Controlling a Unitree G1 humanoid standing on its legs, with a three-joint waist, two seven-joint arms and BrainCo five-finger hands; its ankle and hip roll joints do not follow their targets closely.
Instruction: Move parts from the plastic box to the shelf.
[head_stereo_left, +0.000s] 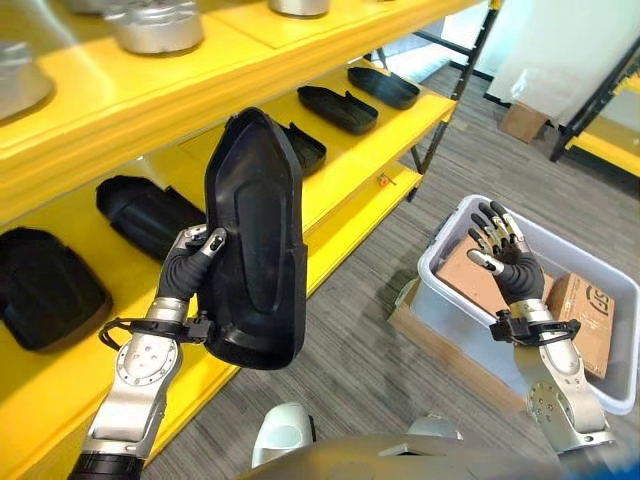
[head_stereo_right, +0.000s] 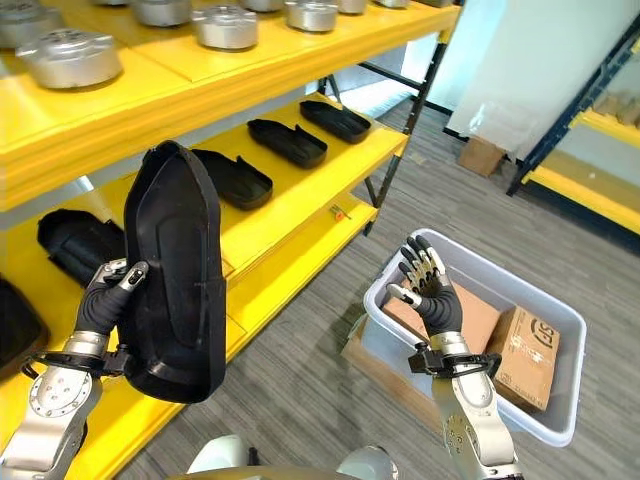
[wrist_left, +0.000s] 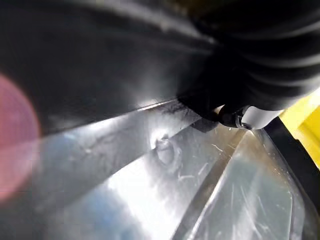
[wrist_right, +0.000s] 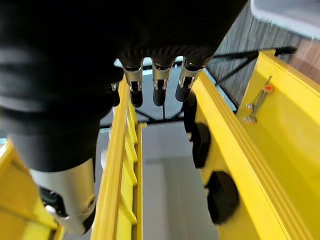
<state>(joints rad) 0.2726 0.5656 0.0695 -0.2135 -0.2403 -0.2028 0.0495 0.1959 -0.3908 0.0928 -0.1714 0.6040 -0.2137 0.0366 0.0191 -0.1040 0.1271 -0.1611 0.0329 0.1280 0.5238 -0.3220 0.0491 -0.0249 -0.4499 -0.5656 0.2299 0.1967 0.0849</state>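
we see a large black moulded part (head_stereo_left: 255, 240), long and shell-shaped with a rounded top, held upright in the air in front of the yellow shelf (head_stereo_left: 370, 140). our left hand (head_stereo_left: 188, 262) grasps it along its edge, thumb curled onto the face nearest us and the fingers hidden behind it. the left wrist view shows the glossy dark surface of the part very close.

behind the part, the middle level of the shelf carries a row of similar black parts (head_stereo_right: 287, 142) lying flat, spaced apart along the board. the upper level holds round silver metal pieces (head_stereo_right: 225, 26), also in a row.

to our right, on the grey carpeted floor (head_stereo_left: 350, 340), stands the plastic box (head_stereo_left: 450, 255), pale grey and open at the top. inside it are cardboard boxes (head_stereo_right: 525, 355). the plastic box rests on a flat piece of cardboard (head_stereo_left: 440, 350).

our right hand (head_stereo_left: 508, 255) hovers above the plastic box, palm raised, fingers loosely spread and a little bent, grasping nothing. in the right wrist view its fingers (wrist_right: 160, 85) point toward the shelf boards.
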